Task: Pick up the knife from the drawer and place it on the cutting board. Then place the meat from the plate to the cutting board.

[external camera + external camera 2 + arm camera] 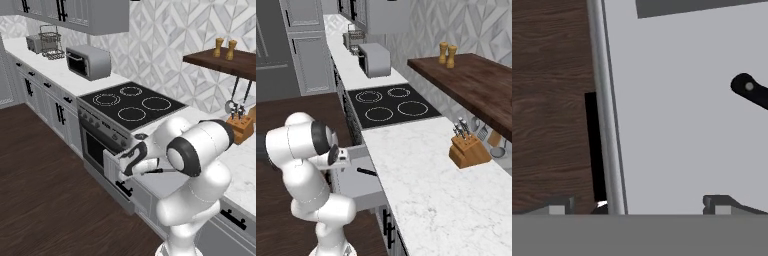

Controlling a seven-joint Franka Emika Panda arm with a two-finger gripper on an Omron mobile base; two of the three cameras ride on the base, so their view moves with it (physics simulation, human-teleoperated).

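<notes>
One step in hand: fetching the knife (751, 92) from the drawer (677, 125); nothing is gripped yet, so by my judgement the task is at its very start.
Drawer: pulled out from the cabinet run just right of the stove (131, 104), its pale grey floor bare apart from the knife; its black bar handle (594, 150) runs along the front wall, over the dark wood floor.
Knife: lying flat inside the drawer; the hand view catches the rounded butt of the black handle at its right edge, and the right base view shows a dark slim shape (367, 172) on the drawer floor, towards the counter side. The blade I cannot make out.
Gripper (637, 204): released, jaws spread wide with nothing between them; it hangs above the drawer's front edge, well apart from the knife.
Arm: folded low in front of the counter (426, 180), hand pointing down into the drawer.
Cutting board, meat, plate: none of these can be found in the pictures, so their places cannot be told.
Next move, as I judge it: shift the hand across the drawer towards the knife handle, turn the jaws to sit across the handle, lower, then close.
Risk: the handle lies flat on a smooth floor, so a shallow descent may only push it aside.
</notes>
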